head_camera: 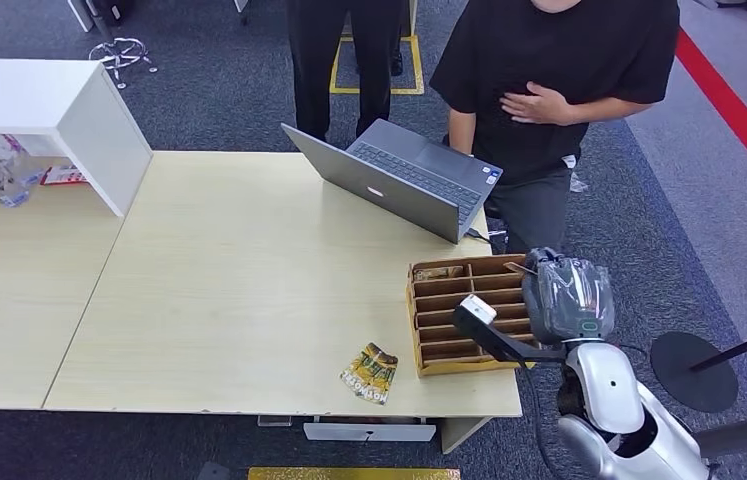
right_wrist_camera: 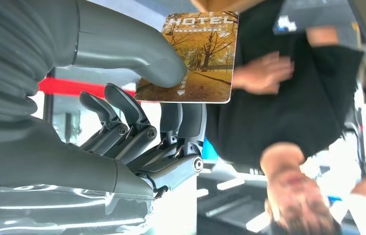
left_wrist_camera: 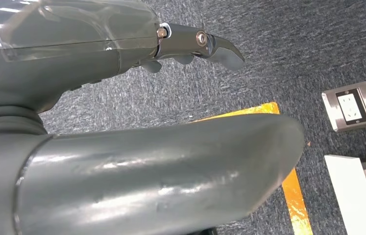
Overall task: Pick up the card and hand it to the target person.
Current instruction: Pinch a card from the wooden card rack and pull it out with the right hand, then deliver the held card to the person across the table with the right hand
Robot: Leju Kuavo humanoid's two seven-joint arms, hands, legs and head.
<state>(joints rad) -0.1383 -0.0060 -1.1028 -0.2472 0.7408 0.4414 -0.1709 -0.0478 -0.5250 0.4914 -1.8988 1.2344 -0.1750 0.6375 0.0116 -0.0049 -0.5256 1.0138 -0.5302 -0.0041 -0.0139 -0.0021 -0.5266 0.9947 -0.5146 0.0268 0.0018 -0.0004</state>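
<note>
The card (right_wrist_camera: 200, 54) is pinched between the thumb and fingers of the right hand (right_wrist_camera: 136, 112), raised near the wooden box (head_camera: 464, 315) and facing the person (head_camera: 559, 90). It should be held out slowly and kept pinched until it is taken. The left hand (left_wrist_camera: 190, 46) hangs down, holding nothing.

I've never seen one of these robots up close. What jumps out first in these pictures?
Probably the hotel card with its autumn trees, pinched between the thumb and fingers of the robot's right hand, raised beside the wooden slotted box. Just beyond stands a person in black, one hand on the chest, behind an open laptop on the pale table.
</note>
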